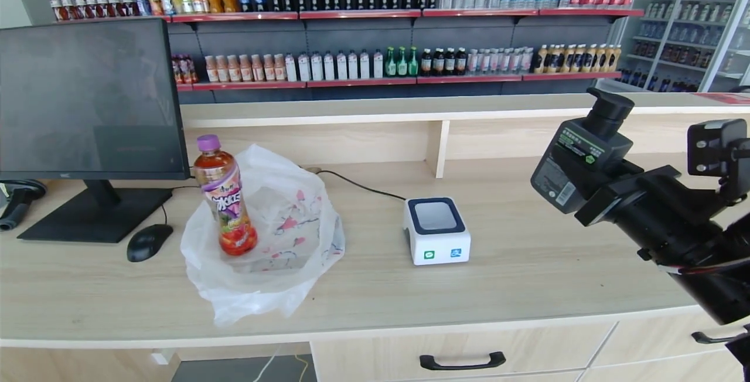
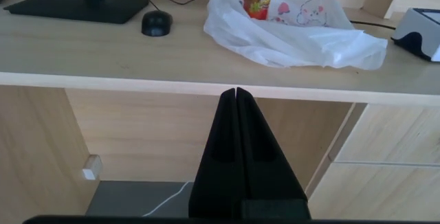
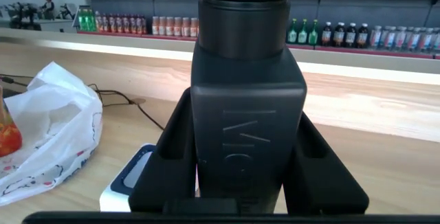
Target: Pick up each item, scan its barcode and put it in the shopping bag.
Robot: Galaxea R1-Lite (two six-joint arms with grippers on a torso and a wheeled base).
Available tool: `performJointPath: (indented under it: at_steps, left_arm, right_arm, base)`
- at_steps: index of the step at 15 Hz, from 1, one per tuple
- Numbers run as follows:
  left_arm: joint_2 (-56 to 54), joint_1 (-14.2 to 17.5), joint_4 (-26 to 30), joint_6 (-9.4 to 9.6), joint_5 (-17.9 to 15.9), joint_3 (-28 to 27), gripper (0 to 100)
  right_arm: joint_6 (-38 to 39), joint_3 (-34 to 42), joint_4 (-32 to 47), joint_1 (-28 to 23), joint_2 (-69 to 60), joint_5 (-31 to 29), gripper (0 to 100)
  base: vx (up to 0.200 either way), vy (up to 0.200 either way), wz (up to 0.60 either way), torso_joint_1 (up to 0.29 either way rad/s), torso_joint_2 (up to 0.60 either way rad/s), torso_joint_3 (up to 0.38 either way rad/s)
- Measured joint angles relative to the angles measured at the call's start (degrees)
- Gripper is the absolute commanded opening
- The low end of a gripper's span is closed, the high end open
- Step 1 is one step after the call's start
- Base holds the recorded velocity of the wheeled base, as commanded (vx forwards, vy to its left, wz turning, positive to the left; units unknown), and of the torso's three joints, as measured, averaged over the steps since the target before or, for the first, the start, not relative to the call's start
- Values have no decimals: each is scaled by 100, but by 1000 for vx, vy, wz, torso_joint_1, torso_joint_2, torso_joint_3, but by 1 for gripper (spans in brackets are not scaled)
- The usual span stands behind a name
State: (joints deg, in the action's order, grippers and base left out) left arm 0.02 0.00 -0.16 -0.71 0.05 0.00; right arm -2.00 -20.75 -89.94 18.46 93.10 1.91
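Note:
My right gripper (image 1: 609, 186) is shut on a dark grey bottle (image 1: 577, 156) with a black cap, held tilted in the air right of the white barcode scanner (image 1: 436, 230). In the right wrist view the dark bottle (image 3: 247, 114) stands between the fingers (image 3: 165, 155), above the scanner (image 3: 127, 183). A white plastic shopping bag (image 1: 281, 241) lies open on the counter with a purple-capped orange drink bottle (image 1: 225, 197) upright in it. My left gripper (image 2: 236, 97) is shut and empty, below the counter's front edge, facing the bag (image 2: 295, 31).
A monitor (image 1: 88, 101) on its stand and a black mouse (image 1: 149, 241) sit left of the bag. A cable (image 1: 357, 186) runs to the scanner. A raised wooden ledge (image 1: 445, 106) backs the counter (image 1: 515, 265); drink shelves stand behind. Drawers with a black handle (image 1: 462, 361) are below.

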Motion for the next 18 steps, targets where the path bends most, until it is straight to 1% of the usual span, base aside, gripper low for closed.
performJointPath:
  at_steps: [2, 8, 10, 12, 14, 16, 18]
  left_arm:
    - [0, 0, 0, 0, 2, 0, 0]
    - [0, 5, -20, 13, 0, 0, 0]
    - [0, 0, -17, 24, -2, 0, 0]
    - [0, 0, -16, 24, -5, 0, 0]
    - [0, -2, -16, 38, -5, 0, 0]
    - [0, 0, -5, 71, -5, 0, 0]
    - [0, 0, 2, 71, -5, 0, 0]
  right_arm:
    - [-11, 0, 0, 1, 12, 0, 0]
    - [-79, -11, 9, 1, 67, -9, 0]
    - [-196, -63, 6, 108, 141, 33, 0]
    - [-357, -96, -11, 161, 233, 174, 0]
    - [-506, -105, 4, 201, 406, 482, 0]
    - [-536, -321, 6, 240, 651, 703, 0]
    - [-656, -872, -5, 279, 916, 845, 0]
  base:
    - [0, 200, 0, 2, 2, -2]
    - [0, 0, 0, 0, 0, 0]
    - [0, 0, 0, 0, 0, 0]
    - [0, 0, 0, 0, 0, 0]
    - [0, 0, 0, 0, 0, 0]
    - [0, 0, 0, 0, 0, 0]
    - [0, 0, 0, 0, 0, 0]
